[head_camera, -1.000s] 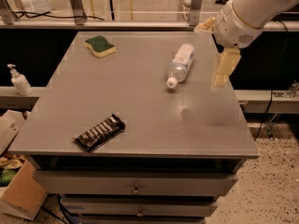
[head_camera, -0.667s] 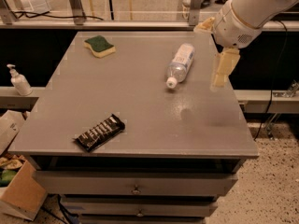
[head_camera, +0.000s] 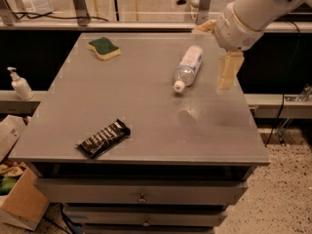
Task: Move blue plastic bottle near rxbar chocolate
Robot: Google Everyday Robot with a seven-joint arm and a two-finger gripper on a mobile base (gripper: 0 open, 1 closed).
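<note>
The blue plastic bottle (head_camera: 189, 66) lies on its side at the back right of the grey table (head_camera: 146, 106), white cap pointing toward the front. The rxbar chocolate (head_camera: 104, 138) lies flat near the front left edge, far from the bottle. My gripper (head_camera: 210, 57) hangs just right of the bottle at the table's right side, above the surface. Its two tan fingers (head_camera: 229, 71) are spread wide and hold nothing. It is not touching the bottle.
A green-and-yellow sponge (head_camera: 104, 48) sits at the back left corner. A white pump dispenser (head_camera: 19, 84) stands on a ledge left of the table. A cardboard box (head_camera: 22, 204) is on the floor at lower left. Drawers (head_camera: 141, 198) are under the tabletop.
</note>
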